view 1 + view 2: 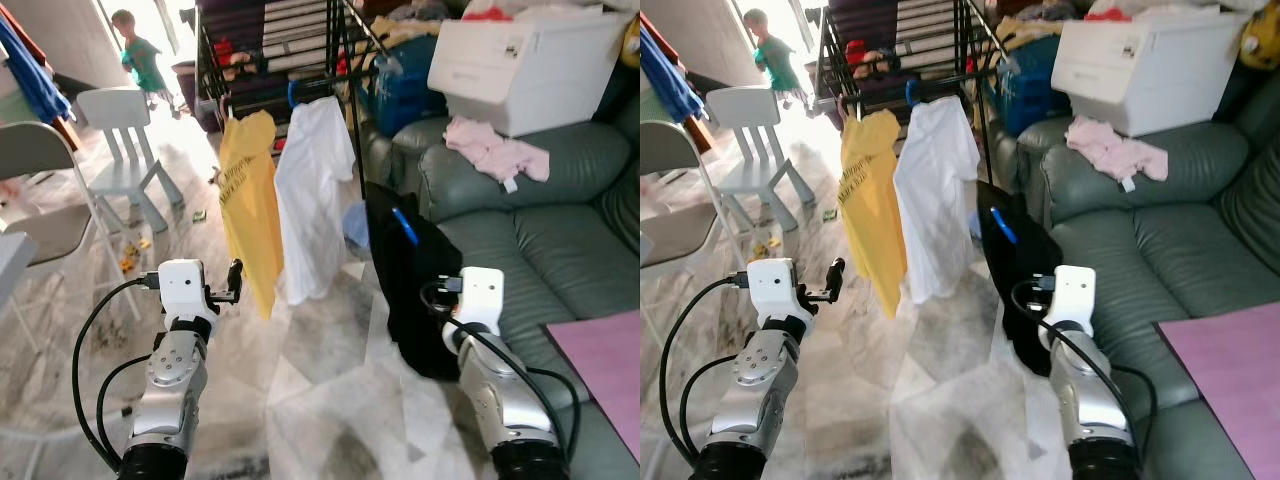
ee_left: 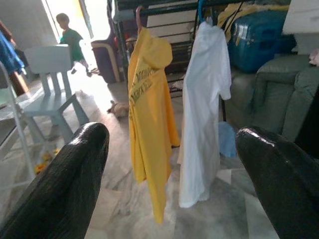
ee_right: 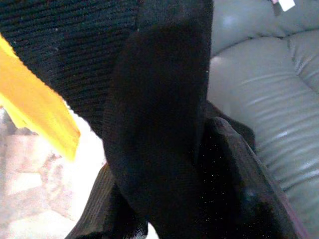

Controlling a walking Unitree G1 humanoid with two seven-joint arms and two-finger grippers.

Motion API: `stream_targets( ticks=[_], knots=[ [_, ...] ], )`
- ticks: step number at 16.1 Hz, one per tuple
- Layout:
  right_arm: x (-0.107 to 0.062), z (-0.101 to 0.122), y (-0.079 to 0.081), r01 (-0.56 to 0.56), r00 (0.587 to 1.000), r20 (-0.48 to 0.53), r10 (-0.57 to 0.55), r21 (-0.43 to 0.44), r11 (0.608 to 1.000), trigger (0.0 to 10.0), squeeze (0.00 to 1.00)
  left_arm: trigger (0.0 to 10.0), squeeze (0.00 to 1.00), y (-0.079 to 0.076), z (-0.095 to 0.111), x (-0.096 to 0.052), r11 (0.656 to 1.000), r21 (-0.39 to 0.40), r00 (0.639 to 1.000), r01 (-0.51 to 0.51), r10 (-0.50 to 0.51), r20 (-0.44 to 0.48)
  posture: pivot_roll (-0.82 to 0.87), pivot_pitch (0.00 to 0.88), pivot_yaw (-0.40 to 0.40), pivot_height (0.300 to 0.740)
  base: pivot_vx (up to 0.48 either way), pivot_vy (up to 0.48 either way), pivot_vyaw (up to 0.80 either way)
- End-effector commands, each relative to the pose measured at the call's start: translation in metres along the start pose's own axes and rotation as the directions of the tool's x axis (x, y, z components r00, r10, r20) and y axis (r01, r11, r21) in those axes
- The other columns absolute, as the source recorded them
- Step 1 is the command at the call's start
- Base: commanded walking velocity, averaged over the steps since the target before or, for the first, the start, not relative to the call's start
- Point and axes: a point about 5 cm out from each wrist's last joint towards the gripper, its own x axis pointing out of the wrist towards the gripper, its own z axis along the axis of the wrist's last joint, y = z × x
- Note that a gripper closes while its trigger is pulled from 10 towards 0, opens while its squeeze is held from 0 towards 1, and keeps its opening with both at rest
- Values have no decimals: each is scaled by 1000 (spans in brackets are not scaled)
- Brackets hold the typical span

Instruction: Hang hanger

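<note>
A black garment (image 1: pixel 410 280) on a blue hanger (image 1: pixel 405 226) hangs in the air in front of the sofa, and my right gripper (image 3: pixel 199 149) is shut on it, its fingers buried in the black cloth. A black drying rack (image 1: pixel 335 50) stands beyond. From its rail hang a yellow shirt (image 1: pixel 250 200) on a pink hanger and a white shirt (image 1: pixel 315 190) on a blue hanger. Raised just short of the yellow shirt's lower edge, my left gripper (image 1: pixel 233 282) is open with nothing between its fingers (image 2: pixel 75 184).
A grey-green sofa (image 1: pixel 520 230) fills the right side, carrying pink clothes (image 1: pixel 495 150) and a white box (image 1: pixel 520 60). A blue bin (image 1: pixel 405 80) sits behind the rack. A small pale chair (image 1: pixel 120 140) and a folding chair (image 1: pixel 40 190) stand left. A person (image 1: pixel 140 55) is at the far doorway.
</note>
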Motion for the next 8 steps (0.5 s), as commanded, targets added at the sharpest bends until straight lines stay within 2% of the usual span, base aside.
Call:
stream_targets(
  ticks=[1, 3, 8],
  knots=[
    [3, 18, 9, -25, 997, 70, 25, -8, 1000, 10000, 0, 10000, 0, 5, 6, 4, 1000, 5, 1000, -11, 11, 15, -157, 0, 120, 740, 401, 0, 0],
    [5, 17, 2, 20, 998, 59, -22, 41, 999, 10000, 0, 10000, 0, 5, 7, 5, 1000, 3, 1000, -6, 6, 20, -154, 0, 119, 740, 427, 0, 0],
    [9, 20, -3, 45, 997, 59, -49, 68, 997, 10000, 0, 10000, 0, 4, 8, 6, 1000, -10, 1000, -3, 3, 19, -154, 0, 120, 740, 468, 0, 0]
  ],
)
